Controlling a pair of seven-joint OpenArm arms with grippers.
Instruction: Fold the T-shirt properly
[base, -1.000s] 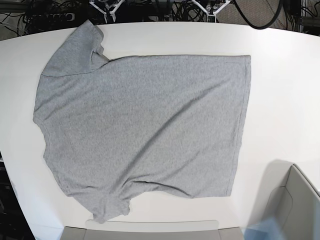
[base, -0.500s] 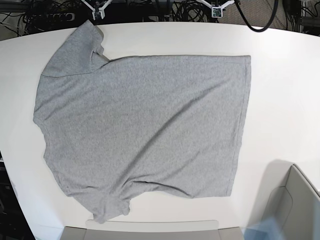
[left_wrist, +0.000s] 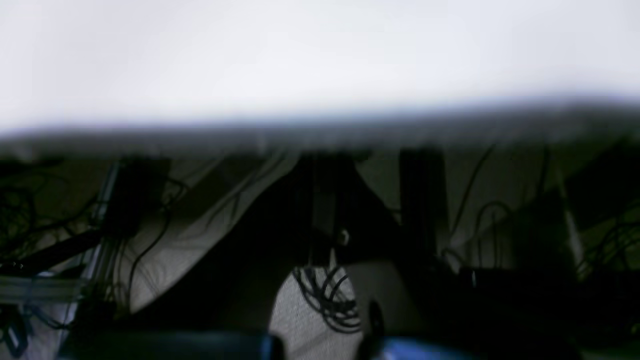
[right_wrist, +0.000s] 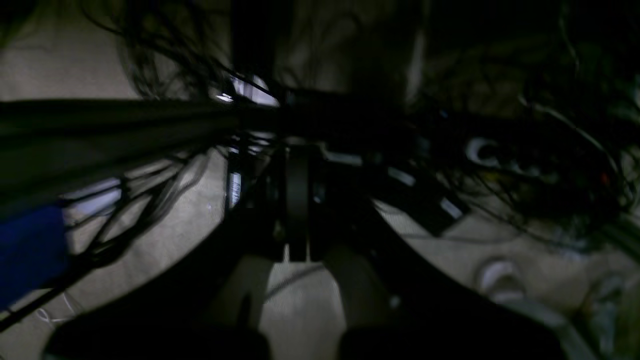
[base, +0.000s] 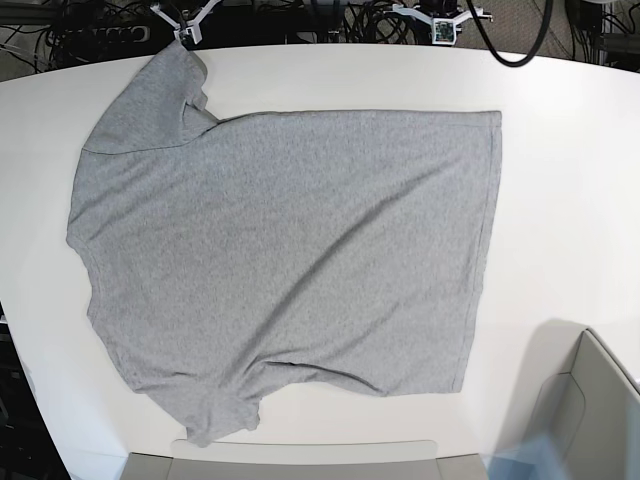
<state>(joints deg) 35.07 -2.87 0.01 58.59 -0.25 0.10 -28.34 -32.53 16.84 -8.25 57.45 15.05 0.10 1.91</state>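
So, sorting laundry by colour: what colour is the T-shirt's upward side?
Plain heather grey T-shirt, no print visible; base view shows it best.

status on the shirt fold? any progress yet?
Done: the T-shirt lies spread flat, plain side up, on the white table. In hand: nothing; the right gripper and left gripper sit shut at the far edge, the right gripper by the top sleeve. Left: every fold.

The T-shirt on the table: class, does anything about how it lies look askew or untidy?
Mostly flat, but the T-shirt lies slightly skewed on the white table. Its upper sleeve is creased by the armpit, and the lower sleeve is bunched, with a small pucker along that edge. No damage shows.
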